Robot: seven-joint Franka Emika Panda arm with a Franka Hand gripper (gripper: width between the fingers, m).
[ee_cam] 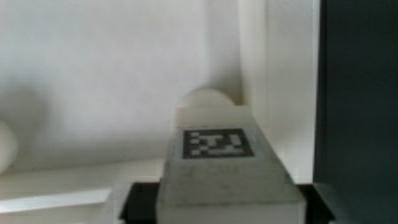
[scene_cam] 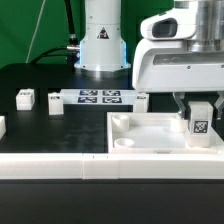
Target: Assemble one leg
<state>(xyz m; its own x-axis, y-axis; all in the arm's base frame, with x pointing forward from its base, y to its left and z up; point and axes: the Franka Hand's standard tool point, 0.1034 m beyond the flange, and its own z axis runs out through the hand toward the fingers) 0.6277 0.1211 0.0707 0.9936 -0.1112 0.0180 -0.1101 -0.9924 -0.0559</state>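
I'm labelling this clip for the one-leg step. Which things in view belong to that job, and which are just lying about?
In the job:
- the leg, held in the gripper over the tray-like part
- the tray-like part

Lying about:
- marker board
- two small white pieces on the exterior view's left

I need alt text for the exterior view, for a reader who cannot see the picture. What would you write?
A white robot gripper holds a small white leg with a marker tag upright over a corner of a large white tray-like part on a black table. Behind lie the marker board and three more loose white legs.
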